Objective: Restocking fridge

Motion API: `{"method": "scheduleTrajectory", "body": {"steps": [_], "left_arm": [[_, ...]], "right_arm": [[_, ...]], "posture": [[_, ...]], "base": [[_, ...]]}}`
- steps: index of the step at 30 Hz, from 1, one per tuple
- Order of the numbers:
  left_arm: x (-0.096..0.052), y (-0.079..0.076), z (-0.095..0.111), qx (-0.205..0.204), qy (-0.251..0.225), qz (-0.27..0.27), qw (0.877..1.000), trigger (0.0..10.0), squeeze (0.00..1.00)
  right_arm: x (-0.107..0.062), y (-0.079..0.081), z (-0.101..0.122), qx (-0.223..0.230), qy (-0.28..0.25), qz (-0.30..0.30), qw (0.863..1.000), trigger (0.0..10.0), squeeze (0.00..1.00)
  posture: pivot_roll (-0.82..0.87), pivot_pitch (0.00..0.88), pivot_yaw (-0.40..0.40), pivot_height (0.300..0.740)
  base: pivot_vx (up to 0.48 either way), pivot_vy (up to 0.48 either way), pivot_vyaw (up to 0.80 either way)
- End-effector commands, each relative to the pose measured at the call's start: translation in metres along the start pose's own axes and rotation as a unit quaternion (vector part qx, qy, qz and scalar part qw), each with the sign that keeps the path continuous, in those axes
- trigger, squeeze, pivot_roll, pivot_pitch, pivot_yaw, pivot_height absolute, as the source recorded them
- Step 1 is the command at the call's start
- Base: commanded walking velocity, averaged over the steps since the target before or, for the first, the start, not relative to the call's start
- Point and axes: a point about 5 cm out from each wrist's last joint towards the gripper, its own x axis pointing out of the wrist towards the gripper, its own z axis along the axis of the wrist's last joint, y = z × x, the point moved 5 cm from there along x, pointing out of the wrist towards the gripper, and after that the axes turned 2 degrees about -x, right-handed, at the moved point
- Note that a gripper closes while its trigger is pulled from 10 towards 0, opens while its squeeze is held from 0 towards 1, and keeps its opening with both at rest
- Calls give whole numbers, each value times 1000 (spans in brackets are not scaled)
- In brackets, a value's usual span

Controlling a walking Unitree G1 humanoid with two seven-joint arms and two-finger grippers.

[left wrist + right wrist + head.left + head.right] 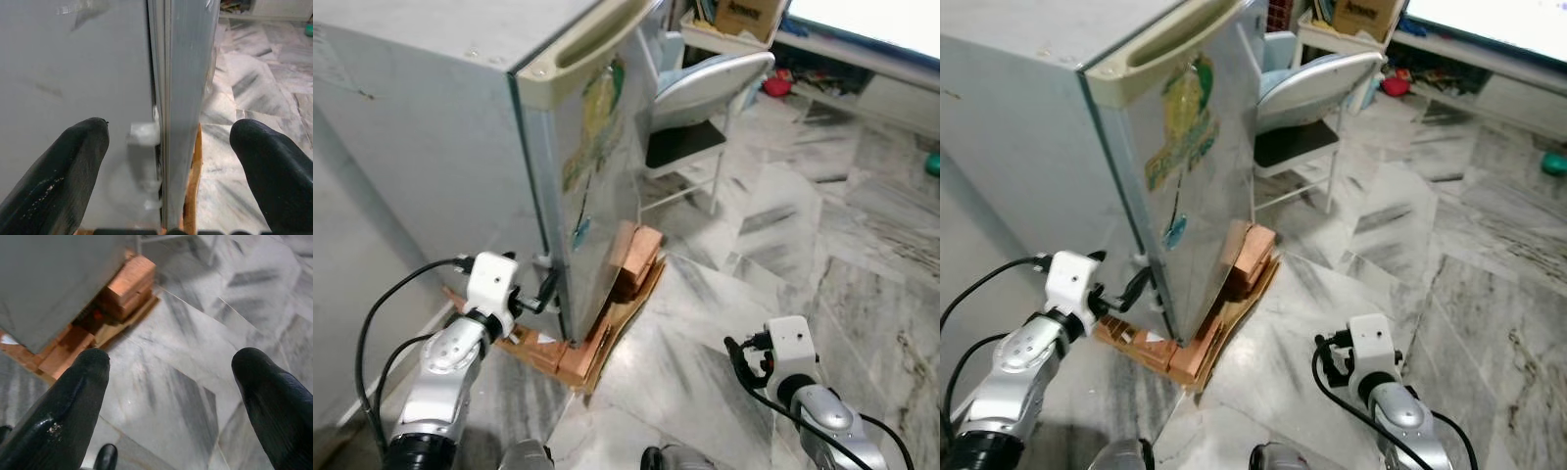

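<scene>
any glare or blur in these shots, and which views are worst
Left eye view: TV glare blown out at the top right, fridge sharp. Left wrist view: fingers soft and out of focus, door edge clearer. Right wrist view: fingers fairly sharp, floor slightly soft.

Marble floor (822,255) w/ white chair (700,108) behind.

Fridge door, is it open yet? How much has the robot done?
Nothing looks done: the fridge door is shut. In hand: the open left claw sits at the door's lower edge, one finger each side. The right claw hangs open over the floor. Left: opening and stocking.
</scene>
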Motion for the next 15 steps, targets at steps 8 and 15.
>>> {"method": "scheduleTrajectory", "body": {"steps": [8,15], "left_arm": [[-7,2,3,-8,-3,18,1000,10000,0],[13,9,24,6,-26,15,1000,10000,0]], "right_arm": [[5,0,2,-2,0,2,1000,10000,0],[7,1,6,-4,-4,5,1000,10000,0]], "posture": [[26,68,-89,740],[13,74,-87,740]], "base": [[0,0,-800],[0,0,-466]]}}
